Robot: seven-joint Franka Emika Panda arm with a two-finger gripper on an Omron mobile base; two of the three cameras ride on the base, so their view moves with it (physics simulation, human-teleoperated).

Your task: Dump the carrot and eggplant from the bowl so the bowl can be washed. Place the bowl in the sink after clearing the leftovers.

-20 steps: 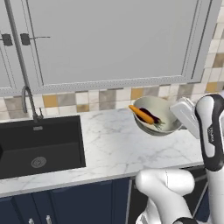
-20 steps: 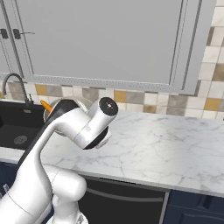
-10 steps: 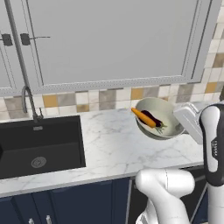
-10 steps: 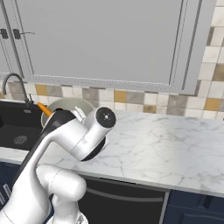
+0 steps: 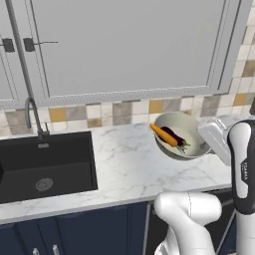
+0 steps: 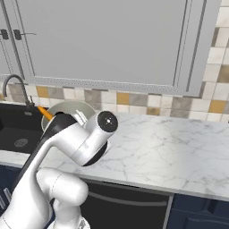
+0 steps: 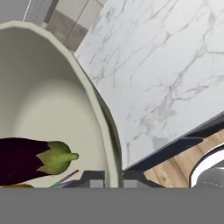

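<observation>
The bowl (image 5: 182,134) hangs tilted above the marble counter (image 5: 124,169), the carrot (image 5: 164,135) and eggplant (image 5: 173,134) inside it. Your gripper (image 7: 113,178) pinches its right-hand rim, jaws closed on the wall. The sink (image 5: 45,167) lies well to your left.

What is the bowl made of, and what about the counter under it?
The bowl looks like glazed ceramic or maybe plastic: plain cream, smooth inside, with a soft sheen and no pattern. The picture alone does not settle which. The counter looks like polished marble, or a stone look-alike: white with thin grey veins running across it.
</observation>
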